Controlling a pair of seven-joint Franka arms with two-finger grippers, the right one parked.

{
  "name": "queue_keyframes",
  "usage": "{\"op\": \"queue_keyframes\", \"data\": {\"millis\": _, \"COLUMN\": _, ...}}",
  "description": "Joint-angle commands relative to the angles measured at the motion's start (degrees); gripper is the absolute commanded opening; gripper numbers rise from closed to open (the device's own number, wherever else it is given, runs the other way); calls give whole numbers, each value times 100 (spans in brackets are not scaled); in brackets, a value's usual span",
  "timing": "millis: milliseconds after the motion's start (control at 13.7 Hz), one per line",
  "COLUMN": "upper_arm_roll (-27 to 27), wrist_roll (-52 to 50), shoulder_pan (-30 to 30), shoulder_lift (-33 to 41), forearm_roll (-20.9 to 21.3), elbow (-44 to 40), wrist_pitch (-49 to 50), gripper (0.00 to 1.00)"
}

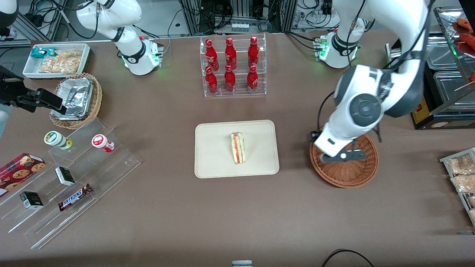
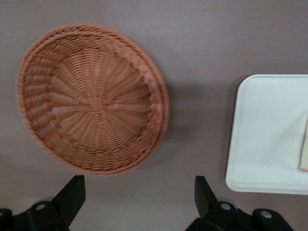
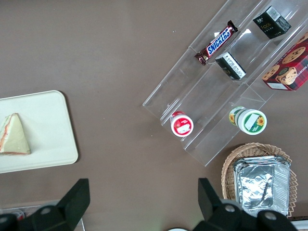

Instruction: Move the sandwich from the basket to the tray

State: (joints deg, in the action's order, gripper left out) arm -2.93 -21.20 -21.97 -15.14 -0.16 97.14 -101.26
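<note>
Snickers bar, its name legible on the wrapper, lies at the frame's lower left on a clear stepped rack beside small black boxes and a cookie box. Centre frame, the sandwich rests on the tray, filling edge up. Toward the working arm's end, the basket holds nothing; the gripper hovers over it, fingers spread apart, gripping nothing. Red bottles with white script stand in a rack at upper centre
</note>
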Motion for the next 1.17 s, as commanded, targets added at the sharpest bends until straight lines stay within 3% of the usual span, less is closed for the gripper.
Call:
{"op": "queue_keyframes", "data": {"millis": 0, "upper_arm_roll": 91, "wrist_roll": 596, "shoulder_pan": 507, "shoulder_lift": 581, "forearm_roll": -63, "elbow": 270, "wrist_pitch": 438, "gripper": 100}}
{"op": "queue_keyframes", "data": {"millis": 219, "upper_arm_roll": 626, "wrist_roll": 1467, "shoulder_pan": 1482, "shoulder_lift": 802, "forearm_roll": -54, "elbow": 34, "wrist_pitch": 1256, "gripper": 100}}
{"op": "queue_keyframes", "data": {"millis": 510, "upper_arm_roll": 846, "wrist_roll": 1898, "shoulder_pan": 2125, "shoulder_lift": 1285, "forearm_roll": -19, "elbow": -54, "wrist_pitch": 1556, "gripper": 100}}
{"op": "queue_keyframes", "data": {"millis": 802, "upper_arm_roll": 803, "wrist_roll": 2154, "shoulder_pan": 2356, "shoulder_lift": 1356, "forearm_roll": 16, "elbow": -660, "wrist_pitch": 2075, "gripper": 100}}
{"op": "queue_keyframes", "data": {"millis": 1094, "upper_arm_roll": 575, "wrist_roll": 2488, "shoulder_pan": 2364, "shoulder_lift": 1549, "forearm_roll": 52, "elbow": -635, "wrist_pitch": 2006, "gripper": 100}}
